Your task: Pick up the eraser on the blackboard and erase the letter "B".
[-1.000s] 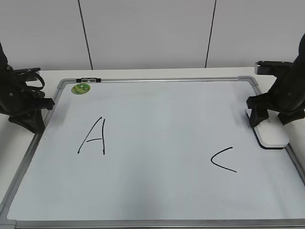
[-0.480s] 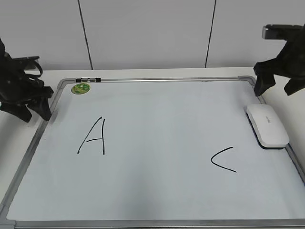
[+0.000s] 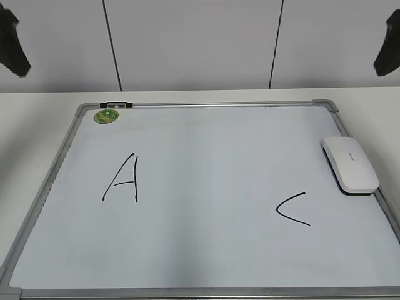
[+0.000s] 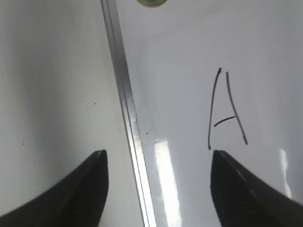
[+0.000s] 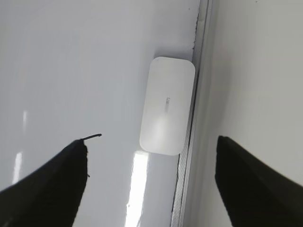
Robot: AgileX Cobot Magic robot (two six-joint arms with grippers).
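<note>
The blackboard is in fact a large white board, smooth and glossy, edged with a thin brushed-metal grey frame and rounded grey corner caps; it lies flat on a plain white tabletop. Taking the board as the landmark: the eraser rests on its surface at the right edge, just inside the frame, a flat white plastic block with rounded corners, a dark strip showing along its underside and faint grey lettering on top. From the right wrist view the eraser lies lengthwise along the frame, nearly touching it.

On the board's left half stands a thin black handwritten letter A; on its right half, below and left of the eraser, a black letter C. The stretch of board between them is bare white, with no B to be seen. A small round green magnet sits in the board's top left corner, and a short black marker lies along the top frame beside it.

The left gripper hangs above the board's left frame, its dark tapered jaws spread wide and holding nothing. The right gripper hangs above the board's right edge, jaws likewise wide apart and empty, the eraser lying well below them.
</note>
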